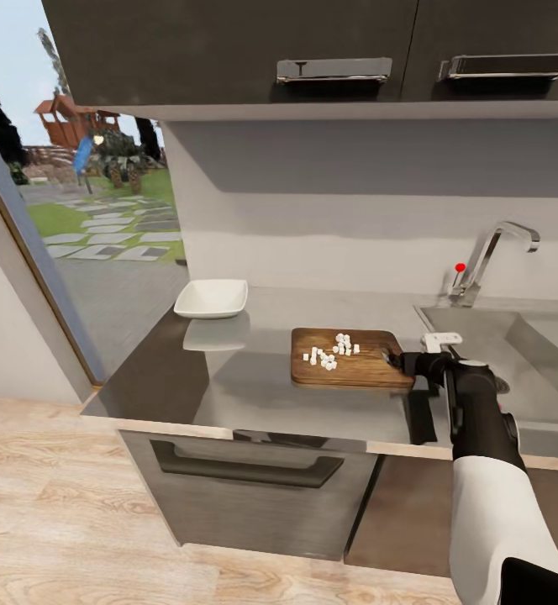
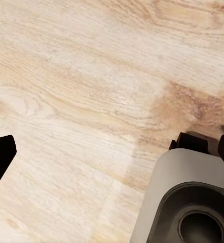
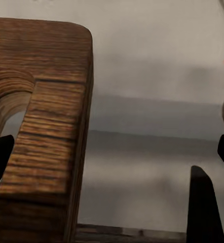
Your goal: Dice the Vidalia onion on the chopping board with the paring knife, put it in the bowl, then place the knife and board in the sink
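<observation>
The dark wooden chopping board [image 1: 346, 360] lies on the steel countertop [image 1: 228, 386] with several white diced onion pieces [image 1: 333, 352] on it. My right gripper [image 1: 394, 360] is at the board's right end, next to the sink [image 1: 514, 353]. In the right wrist view the board's slotted end [image 3: 46, 126] sits toward one side of the open right gripper [image 3: 112, 154], whose fingertips [image 3: 0, 157] are wide apart. The white bowl [image 1: 213, 298] stands at the back left of the counter. My left gripper [image 2: 112, 152] hangs open over the wooden floor. The paring knife is out of view.
A chrome faucet [image 1: 489, 256] with a red knob [image 1: 460, 267] rises behind the sink. Dark wall cabinets [image 1: 313, 50] hang overhead and a drawer front [image 1: 245, 470] is below the counter. A window [image 1: 86, 210] is at the left. A dark tapered shape [image 3: 200, 202] sits low in the right wrist view.
</observation>
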`<state>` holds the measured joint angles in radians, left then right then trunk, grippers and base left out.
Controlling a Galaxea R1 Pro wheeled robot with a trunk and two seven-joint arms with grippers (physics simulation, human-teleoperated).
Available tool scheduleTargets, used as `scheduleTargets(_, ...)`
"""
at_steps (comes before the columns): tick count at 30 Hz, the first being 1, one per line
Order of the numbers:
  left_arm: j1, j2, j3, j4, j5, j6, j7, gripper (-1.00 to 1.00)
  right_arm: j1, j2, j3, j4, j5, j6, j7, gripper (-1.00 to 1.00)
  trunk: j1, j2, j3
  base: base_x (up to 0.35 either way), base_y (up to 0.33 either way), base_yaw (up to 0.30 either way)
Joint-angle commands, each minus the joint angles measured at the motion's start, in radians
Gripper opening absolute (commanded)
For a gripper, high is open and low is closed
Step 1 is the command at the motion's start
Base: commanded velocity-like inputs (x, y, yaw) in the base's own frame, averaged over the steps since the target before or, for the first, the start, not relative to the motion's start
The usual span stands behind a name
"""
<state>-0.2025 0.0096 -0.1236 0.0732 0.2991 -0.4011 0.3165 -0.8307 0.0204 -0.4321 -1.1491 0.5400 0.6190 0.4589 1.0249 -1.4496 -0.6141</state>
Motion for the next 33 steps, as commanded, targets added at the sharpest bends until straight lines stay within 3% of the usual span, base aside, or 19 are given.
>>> scheduleTargets(1, -0.001, 0.000, -0.008, 0.003, 0.006, -0.005, 0.001, 1.00, -0.001, 0.001, -0.004, 0.033, 0.023, -0.002, 0.008, 1.00, 0.000, 0.000, -0.001, 0.000, 0.000, 0.000)
scheduleTargets(8, -0.001, -0.001, -0.008, 0.003, 0.006, -0.005, 0.001, 1.00, -0.001, 0.002, -0.002, 0.053, 0.023, -0.005, -0.008, 1.00, 0.000, 0.000, -0.001, 0.000, 0.000, 0.000)
scheduleTargets(9, -0.001, -0.001, -0.008, 0.003, 0.006, -0.005, 0.001, 1.00, -0.001, 0.002, -0.002, 0.053, 0.023, -0.005, -0.008, -1.00, 0.000, 0.000, -0.001, 0.000, 0.000, 0.000)
scheduleTargets(33, -0.001, -0.002, -0.008, 0.003, 0.006, -0.005, 0.001, 1.00, -0.001, 0.010, 0.004, 0.053, 0.022, -0.002, -0.015, -1.00, 0.000, 0.000, -0.001, 0.000, 0.000, 0.000)
